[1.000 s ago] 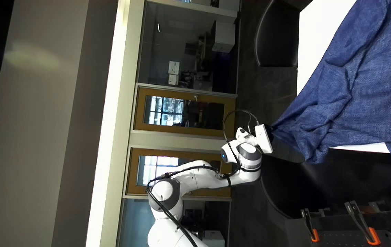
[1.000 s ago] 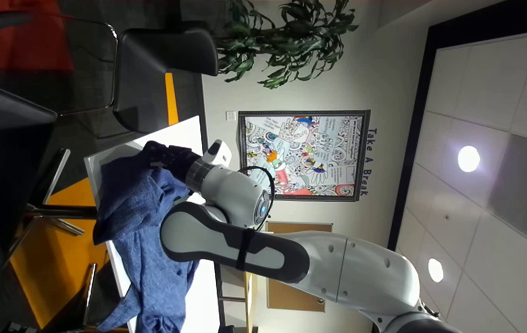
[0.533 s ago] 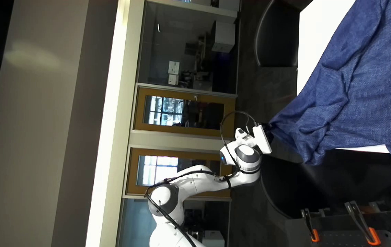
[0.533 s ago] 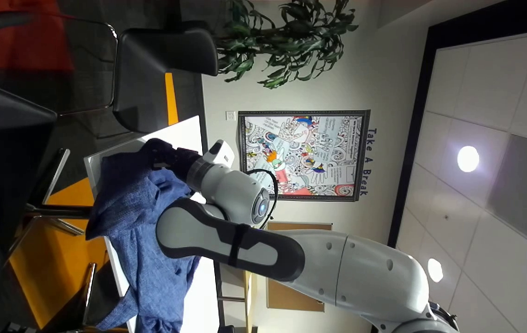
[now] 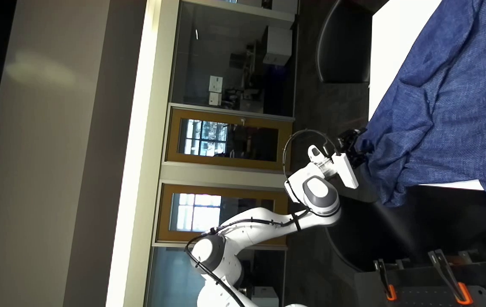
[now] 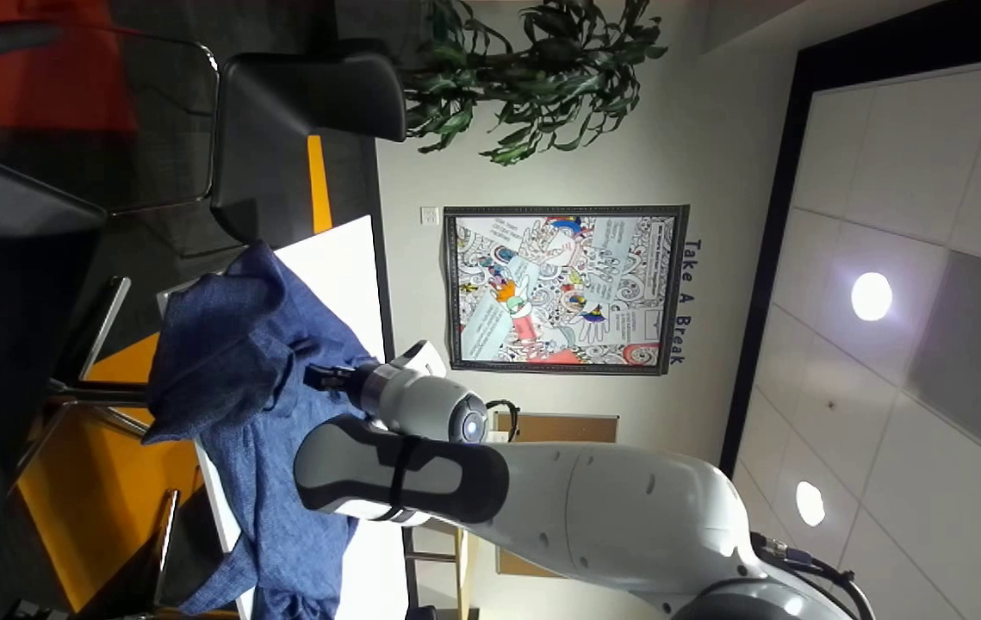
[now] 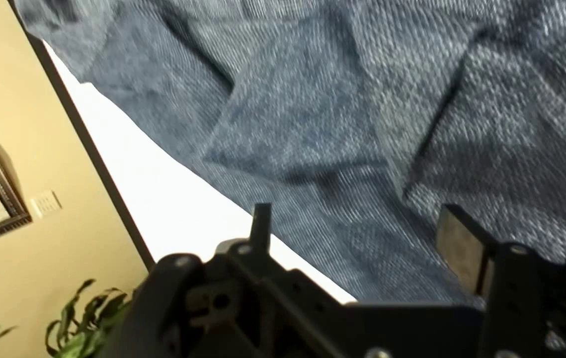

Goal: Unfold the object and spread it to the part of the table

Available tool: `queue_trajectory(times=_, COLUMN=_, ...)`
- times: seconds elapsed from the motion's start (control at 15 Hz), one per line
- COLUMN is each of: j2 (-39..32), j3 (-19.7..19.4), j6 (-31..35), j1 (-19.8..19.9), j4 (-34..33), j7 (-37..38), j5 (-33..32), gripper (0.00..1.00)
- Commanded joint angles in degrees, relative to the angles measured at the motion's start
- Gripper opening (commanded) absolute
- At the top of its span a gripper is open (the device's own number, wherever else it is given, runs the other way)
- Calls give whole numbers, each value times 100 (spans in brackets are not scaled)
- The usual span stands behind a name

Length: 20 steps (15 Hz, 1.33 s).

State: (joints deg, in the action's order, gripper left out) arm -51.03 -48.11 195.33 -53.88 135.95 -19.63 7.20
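The object, a wrinkled dark blue cloth, covers much of the white table and hangs past its edge. In an exterior view the cloth is bunched in folds at the table's end, with a loose corner sticking up. My gripper stands open just over the cloth, nothing between its fingers. Its right pad shows grey-brown against the fabric. In both exterior views the gripper is close to the cloth's folds; whether a finger touches them I cannot tell.
A bare strip of table runs along the wall side. Black chairs stand around the table. Clamps with orange tips sit on a dark surface near the arm. A plant and a framed poster are beyond the table.
My gripper has opened and let go of the cloth. The arm has moved away from the cloth's held end, which now lies free. The cloth had shifted slightly before the release.
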Motion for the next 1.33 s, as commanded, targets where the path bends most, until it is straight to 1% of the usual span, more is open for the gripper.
queue_trajectory(times=0.0, j2=-283, j3=-158, j6=74, j1=214, j4=248, j7=680, j5=262, gripper=100)
queue_trajectory(times=0.07, j2=-195, j3=1, j6=224, j1=531, j4=290, j7=847, j5=242, gripper=100)
queue_trajectory(times=0.13, j2=-83, j3=222, j6=530, j1=941, j4=316, j7=978, j5=160, gripper=100)
queue_trajectory(times=0.2, j2=-97, j3=362, j6=755, j1=1221, j4=302, j7=1119, j5=173, gripper=100)
queue_trajectory(times=0.27, j2=-10, j3=338, j6=331, j1=1266, j4=-45, j7=1173, j5=272, gripper=100)
queue_trajectory(times=0.4, j2=64, j3=579, j6=375, j1=1864, j4=-234, j7=1334, j5=253, gripper=100)
queue_trajectory(times=0.6, j2=191, j3=901, j6=357, j1=2626, j4=-542, j7=1555, j5=307, gripper=100)
queue_trajectory(times=0.67, j2=-62, j3=703, j6=353, j1=2208, j4=-452, j7=1350, j5=361, gripper=100)
queue_trajectory(times=0.73, j2=-45, j3=754, j6=347, j1=2374, j4=-523, j7=1307, j5=349, gripper=100)
queue_trajectory(times=0.8, j2=-53, j3=755, j6=345, j1=2413, j4=-532, j7=1297, j5=345, gripper=100)
queue_trajectory(times=1.0, j2=-75, j3=769, j6=340, j1=2325, j4=-519, j7=1302, j5=351, gripper=100)
queue_trajectory(times=1.13, j2=-262, j3=914, j6=337, j1=2382, j4=-874, j7=1689, j5=711, gripper=100)
queue_trajectory(times=1.27, j2=-259, j3=1190, j6=336, j1=2693, j4=-1148, j7=1989, j5=996, gripper=100)
